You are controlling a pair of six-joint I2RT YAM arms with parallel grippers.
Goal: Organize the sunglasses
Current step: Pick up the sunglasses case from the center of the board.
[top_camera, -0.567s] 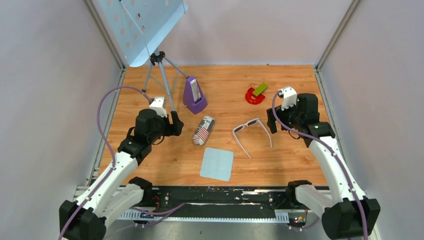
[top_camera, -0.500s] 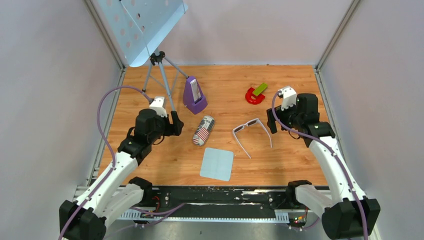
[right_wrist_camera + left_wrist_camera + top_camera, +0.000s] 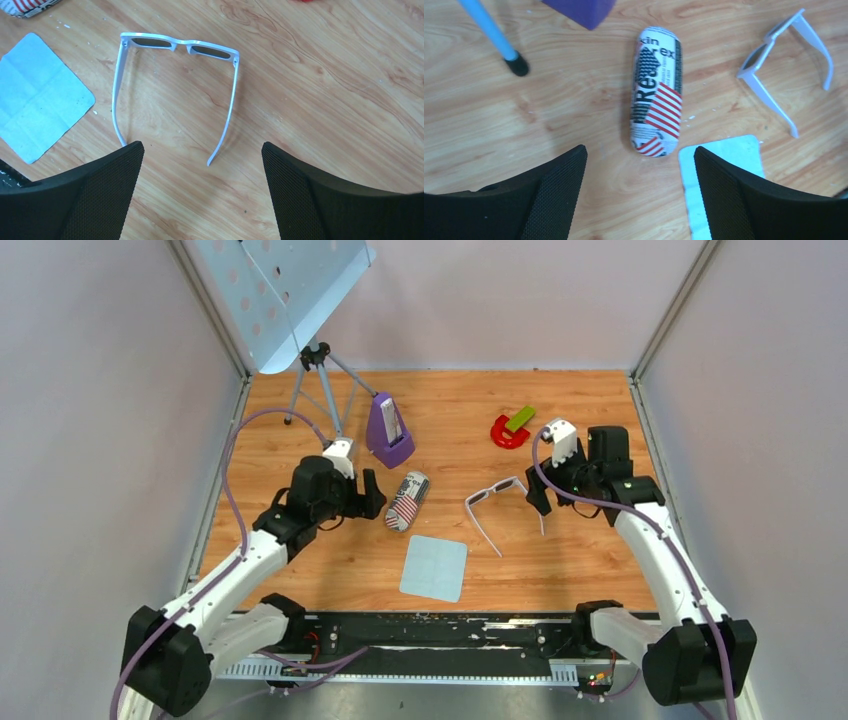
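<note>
The white sunglasses (image 3: 497,494) lie on the wooden table with both arms unfolded, lenses toward the back. They also show in the right wrist view (image 3: 177,45) and the left wrist view (image 3: 776,40). My right gripper (image 3: 534,499) is open and empty, just right of the sunglasses, its jaws wide over the arm tips (image 3: 200,155). The flag-printed case (image 3: 407,500) lies closed left of the sunglasses; it also shows in the left wrist view (image 3: 656,92). My left gripper (image 3: 372,502) is open and empty, just left of the case (image 3: 639,160).
A light blue cloth (image 3: 434,567) lies flat in front of the case. A purple metronome (image 3: 387,430) and a tripod (image 3: 318,390) stand at the back left. A red and green object (image 3: 512,427) sits behind the right gripper.
My left gripper has moved right, close to the case. My right gripper has moved left and slightly forward, toward the sunglasses. The objects have not moved.
</note>
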